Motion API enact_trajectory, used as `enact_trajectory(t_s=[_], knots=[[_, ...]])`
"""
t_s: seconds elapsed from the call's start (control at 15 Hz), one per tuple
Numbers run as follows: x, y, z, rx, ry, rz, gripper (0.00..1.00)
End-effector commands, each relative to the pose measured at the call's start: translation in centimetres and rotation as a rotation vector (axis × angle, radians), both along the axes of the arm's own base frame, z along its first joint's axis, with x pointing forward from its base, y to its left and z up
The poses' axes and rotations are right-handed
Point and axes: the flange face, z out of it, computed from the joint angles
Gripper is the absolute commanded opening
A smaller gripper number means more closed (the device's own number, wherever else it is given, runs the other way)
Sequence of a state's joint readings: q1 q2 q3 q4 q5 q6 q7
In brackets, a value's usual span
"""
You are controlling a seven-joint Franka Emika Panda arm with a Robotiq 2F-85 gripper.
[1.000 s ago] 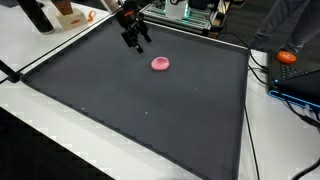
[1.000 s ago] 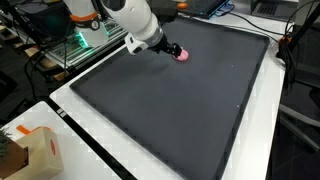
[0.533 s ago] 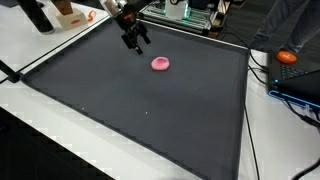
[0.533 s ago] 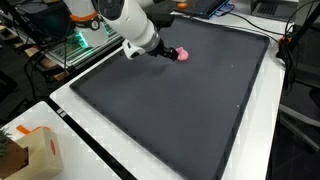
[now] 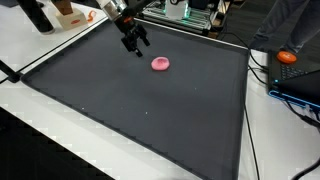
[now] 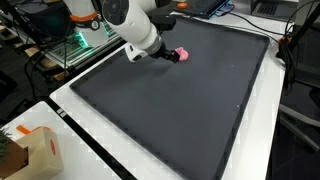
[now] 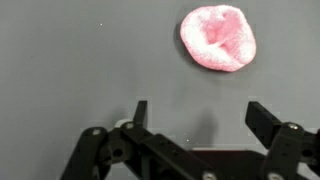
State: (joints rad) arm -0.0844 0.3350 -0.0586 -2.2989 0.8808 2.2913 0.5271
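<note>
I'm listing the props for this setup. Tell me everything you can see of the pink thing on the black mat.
The pink thing is small, roundish and lumpy, with a shallow, darker hollow in its middle. Its surface looks soft and fuzzy, like foam or plush. It lies flat on the dark mat, toward the mat's far edge in both exterior views. Only the mat touches it. The gripper is open and apart from it, to one side.

A lab: electronics rack (image 5: pixel 190 12) and cables (image 5: pixel 258 62).
</note>
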Motion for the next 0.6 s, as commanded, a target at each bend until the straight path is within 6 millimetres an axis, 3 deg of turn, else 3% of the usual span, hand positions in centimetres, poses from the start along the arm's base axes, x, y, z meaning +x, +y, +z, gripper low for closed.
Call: enact_trajectory(t_s=[0.0,0.53], knots=[[1.7,0.7,-0.2,-0.002,0.008,0.066,1.0],[5.9,4.6,0.8,-0.173,-0.046,0.414,1.0]])
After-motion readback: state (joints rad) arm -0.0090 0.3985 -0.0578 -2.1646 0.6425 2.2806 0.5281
